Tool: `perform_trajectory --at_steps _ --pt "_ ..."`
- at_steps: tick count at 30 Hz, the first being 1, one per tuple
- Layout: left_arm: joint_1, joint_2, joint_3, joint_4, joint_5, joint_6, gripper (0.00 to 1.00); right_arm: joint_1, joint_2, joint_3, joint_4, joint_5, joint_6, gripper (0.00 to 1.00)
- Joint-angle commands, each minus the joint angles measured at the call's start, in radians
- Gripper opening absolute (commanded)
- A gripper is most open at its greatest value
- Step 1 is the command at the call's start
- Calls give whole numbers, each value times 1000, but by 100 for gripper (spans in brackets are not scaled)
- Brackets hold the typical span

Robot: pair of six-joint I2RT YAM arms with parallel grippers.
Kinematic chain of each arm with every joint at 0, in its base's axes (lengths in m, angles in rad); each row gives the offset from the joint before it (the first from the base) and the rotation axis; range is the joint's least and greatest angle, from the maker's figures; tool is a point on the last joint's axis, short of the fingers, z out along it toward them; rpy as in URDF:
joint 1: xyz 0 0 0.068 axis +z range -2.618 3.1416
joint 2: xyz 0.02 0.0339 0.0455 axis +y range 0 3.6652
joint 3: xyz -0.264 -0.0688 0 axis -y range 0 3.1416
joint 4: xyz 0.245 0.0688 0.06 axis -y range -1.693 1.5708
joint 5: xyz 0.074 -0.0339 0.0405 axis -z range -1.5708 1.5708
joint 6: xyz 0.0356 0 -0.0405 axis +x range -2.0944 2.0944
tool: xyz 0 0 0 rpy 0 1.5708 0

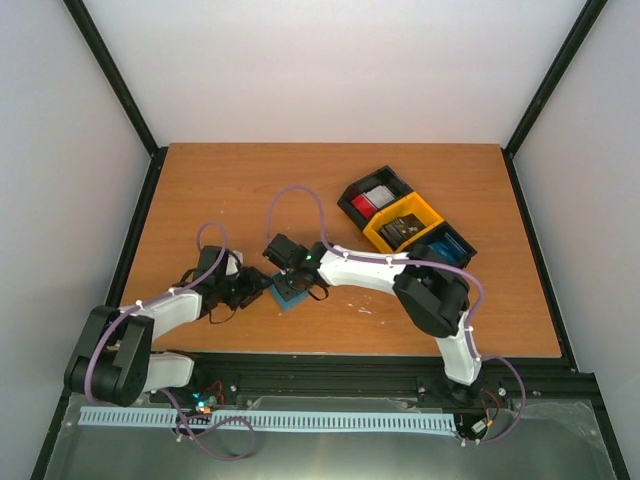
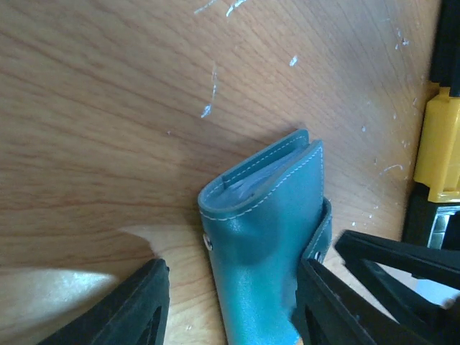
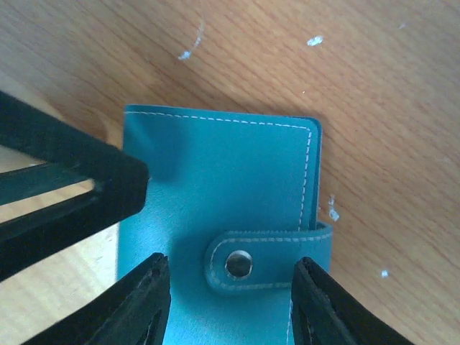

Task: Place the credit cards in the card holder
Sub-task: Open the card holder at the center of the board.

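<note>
A wooden worktop [image 1: 220,190] seen from above, with two robot arms reaching in from its near edge. Towards the far right stands a black-and-yellow tray [image 1: 352,192] with three compartments. Its far end compartment holds a red credit card [image 1: 365,206] beside a pale grey one [image 1: 382,193]. The yellow middle compartment holds dark items too small to identify, and the near end compartment shows something blue [image 1: 448,247]. The card holder [image 1: 291,297], a teal-blue folding wallet, lies flat and closed on the worktop. It is well apart from the tray, nearer the arm bases and over towards the left arm. Its strap is snapped shut across the cover, and no card shows at it. Both arms meet over it. The left tool [image 2: 233,267] is open and straddles the holder's folded body. One finger [image 2: 320,305] is against the strap side, and the other stands clear on bare wood. The right tool [image 3: 230,261] is also open, above the cover. Its fingers are spread either side of the metal snap [image 3: 238,264], gripping nothing.
</note>
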Motion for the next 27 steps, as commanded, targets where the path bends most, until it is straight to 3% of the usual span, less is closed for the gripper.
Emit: perform_trajectory --at_steps 1,7,22,27 --pt "-7 24 -10 95 43 -65 50 3 67 53 -39 21 -47 47" --pt "-7 48 -19 123 46 -80 49 -14 112 56 -35 2 -32 46" --pt "-7 124 -38 182 65 -92 46 -115 55 -90 123 -201 31 21" --pt "-7 140 -40 197 53 -91 40 -155 20 -133 180 -260 61 13"
